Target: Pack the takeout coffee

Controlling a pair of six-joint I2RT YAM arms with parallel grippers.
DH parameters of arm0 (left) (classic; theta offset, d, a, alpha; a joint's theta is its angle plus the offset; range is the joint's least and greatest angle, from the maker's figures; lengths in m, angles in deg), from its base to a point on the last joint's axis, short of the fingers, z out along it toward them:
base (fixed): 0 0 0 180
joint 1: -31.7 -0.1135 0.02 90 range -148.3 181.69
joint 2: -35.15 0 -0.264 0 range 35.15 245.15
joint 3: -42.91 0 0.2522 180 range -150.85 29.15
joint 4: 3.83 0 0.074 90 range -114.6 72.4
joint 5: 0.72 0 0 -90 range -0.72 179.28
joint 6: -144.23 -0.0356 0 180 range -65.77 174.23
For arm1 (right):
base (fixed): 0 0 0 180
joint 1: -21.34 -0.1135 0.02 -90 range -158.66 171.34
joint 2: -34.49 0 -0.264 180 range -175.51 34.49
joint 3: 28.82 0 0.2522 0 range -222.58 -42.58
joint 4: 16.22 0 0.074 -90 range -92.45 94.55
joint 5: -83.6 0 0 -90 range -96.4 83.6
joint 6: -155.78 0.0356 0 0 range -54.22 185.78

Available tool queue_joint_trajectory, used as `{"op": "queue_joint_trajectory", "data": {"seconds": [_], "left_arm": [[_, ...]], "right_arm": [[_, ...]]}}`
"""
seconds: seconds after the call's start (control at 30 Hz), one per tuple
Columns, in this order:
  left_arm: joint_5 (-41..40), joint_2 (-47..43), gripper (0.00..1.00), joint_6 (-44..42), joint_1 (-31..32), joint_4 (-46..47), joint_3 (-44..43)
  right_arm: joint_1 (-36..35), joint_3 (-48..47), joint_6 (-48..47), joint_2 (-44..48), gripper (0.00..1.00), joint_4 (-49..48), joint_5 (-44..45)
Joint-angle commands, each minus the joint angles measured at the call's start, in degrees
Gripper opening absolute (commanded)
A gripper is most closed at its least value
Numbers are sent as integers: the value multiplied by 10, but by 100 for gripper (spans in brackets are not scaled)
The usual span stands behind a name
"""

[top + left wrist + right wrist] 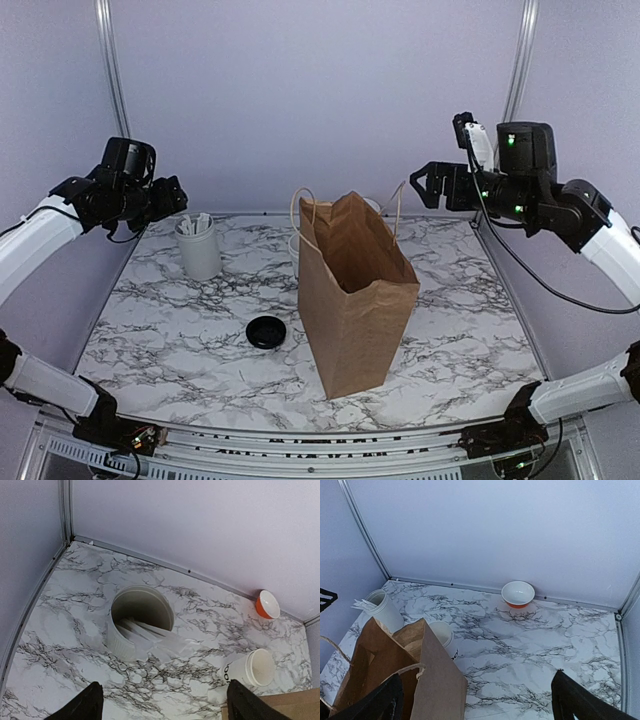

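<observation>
No cup with a black lid shows in any view, as the takeout coffee has its lid off. A brown paper bag [355, 290] stands open at mid-table and also shows in the right wrist view [427, 680]. A lidless white cup with black lettering [247, 670] stands just behind the bag; the right wrist view shows it too [441, 634]. A loose black lid [266, 332] lies left of the bag. My left gripper [165, 200] is open and empty, high over the back left [160, 700]. My right gripper [425, 185] is open and empty, high over the back right [477, 697].
A white ribbed holder [198, 248] with white packets stands at the back left [135, 625]. An orange bowl [518, 594] sits by the back wall behind the bag. Walls close in the table at the back and sides.
</observation>
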Motion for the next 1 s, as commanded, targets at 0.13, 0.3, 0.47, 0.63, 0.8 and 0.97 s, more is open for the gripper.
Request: {"op": "queue_joint_trajectory", "data": {"seconds": [0.13, 0.3, 0.47, 0.63, 0.8, 0.97], "left_arm": [[72, 55, 66, -1, -55, 26, 29], [73, 84, 52, 2, -64, 34, 23], [71, 101, 43, 3, -65, 42, 25], [71, 119, 37, 3, -66, 47, 18], [65, 131, 34, 2, -68, 51, 10], [53, 141, 33, 0, -73, 59, 8]], "right_arm": [[5, 19, 20, 27, 100, -20, -15], [5, 26, 23, 32, 100, -18, -17], [5, 29, 26, 34, 100, -18, -15], [5, 28, 29, 35, 100, -16, -17], [5, 27, 31, 35, 100, -15, -18], [5, 23, 35, 35, 100, -12, -20]]}}
